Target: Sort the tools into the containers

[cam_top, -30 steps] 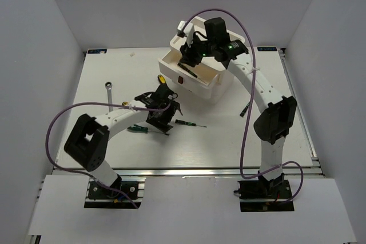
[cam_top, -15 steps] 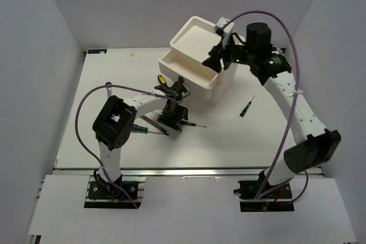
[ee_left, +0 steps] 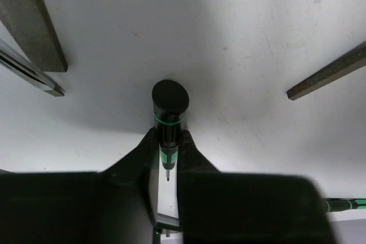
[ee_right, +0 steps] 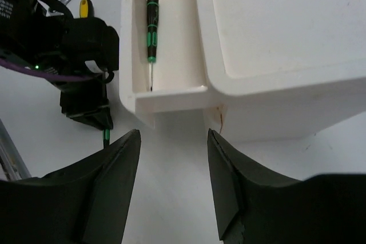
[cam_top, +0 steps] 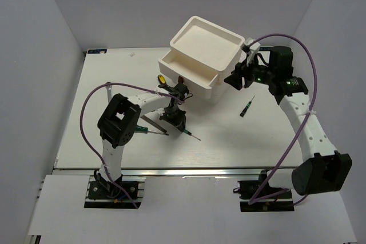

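Left wrist view: thin green-black screwdriver (ee_left: pixel 170 112) sits pinched in the left gripper (ee_left: pixel 167 157), both fingers (ee_left: pixel 136 155) pressed in on the handle, partway along it. Its black cap end pokes out past the fingertips over the white counter (ee_left: pixel 229 32). Hard to say whether it is off the counter or resting on it. A flat grey file (ee_left: pixel 31 21) lies at upper left, with a thin metal shaft (ee_left: pixel 28 72) just beside it. A dark shaft (ee_left: pixel 329 71) lies off to the right, apart from the held tool. A green-black handle (ee_left: pixel 343 203) shows at the bottom right corner. Top external: the left gripper is just in front of the white stacked box (cam_top: pixel 226 87), near its left corner. A yellow handle (cam_top: pixel 162 78) lies just beside the box's upper drawer (ee_right: pixel 171 27), which stands open. Inside lies a drawer screwdriver (ee_right: pixel 151 24), lengthwise, tip toward the drawer's right end. The shallow tray top (cam_top: pixel 207 39) sits above the open drawer. The right gripper (ee_right: pixel 171 181) hangs at the box's right side with jaws spread, holding nothing. A loose screwdriver (cam_top: pixel 247 107) lies on the counter right of the box, below that gripper.
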Action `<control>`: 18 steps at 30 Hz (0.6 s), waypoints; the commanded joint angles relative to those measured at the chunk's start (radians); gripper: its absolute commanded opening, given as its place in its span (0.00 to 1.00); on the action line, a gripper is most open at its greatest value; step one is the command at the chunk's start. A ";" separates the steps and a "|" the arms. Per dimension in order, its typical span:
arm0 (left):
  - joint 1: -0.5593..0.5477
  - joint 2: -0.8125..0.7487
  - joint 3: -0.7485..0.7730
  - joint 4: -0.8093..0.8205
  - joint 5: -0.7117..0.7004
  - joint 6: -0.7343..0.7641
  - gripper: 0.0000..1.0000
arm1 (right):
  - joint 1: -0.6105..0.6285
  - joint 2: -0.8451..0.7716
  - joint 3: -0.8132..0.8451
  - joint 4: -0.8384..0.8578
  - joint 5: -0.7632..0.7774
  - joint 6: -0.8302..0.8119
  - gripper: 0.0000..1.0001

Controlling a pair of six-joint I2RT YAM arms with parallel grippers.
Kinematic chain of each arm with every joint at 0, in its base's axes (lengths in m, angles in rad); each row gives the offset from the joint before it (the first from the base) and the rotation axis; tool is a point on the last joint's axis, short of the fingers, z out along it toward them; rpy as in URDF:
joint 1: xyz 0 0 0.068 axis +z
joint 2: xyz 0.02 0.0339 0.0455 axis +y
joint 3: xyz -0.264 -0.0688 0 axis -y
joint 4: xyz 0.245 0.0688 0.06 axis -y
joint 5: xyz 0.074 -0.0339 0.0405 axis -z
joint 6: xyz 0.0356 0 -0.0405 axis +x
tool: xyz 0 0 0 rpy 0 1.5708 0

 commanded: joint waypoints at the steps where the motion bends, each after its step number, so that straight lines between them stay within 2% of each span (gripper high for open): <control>1: -0.003 -0.009 0.009 -0.017 -0.083 0.023 0.10 | -0.038 -0.087 -0.065 0.010 -0.019 0.010 0.56; 3: -0.005 -0.040 0.036 -0.009 -0.129 0.062 0.01 | -0.079 -0.118 -0.114 -0.016 -0.014 0.013 0.56; 7: -0.005 -0.147 0.086 -0.006 -0.223 0.164 0.00 | -0.153 -0.148 -0.183 -0.082 -0.009 0.027 0.56; 8: -0.005 -0.214 0.078 0.002 -0.236 0.188 0.00 | -0.164 -0.155 -0.196 -0.100 -0.011 0.025 0.56; 15: -0.005 -0.590 -0.104 0.103 -0.361 0.262 0.00 | -0.213 -0.152 -0.286 -0.091 0.015 0.012 0.58; 18: -0.005 -0.710 -0.158 0.254 -0.367 0.366 0.00 | -0.215 -0.126 -0.314 -0.087 0.038 0.002 0.59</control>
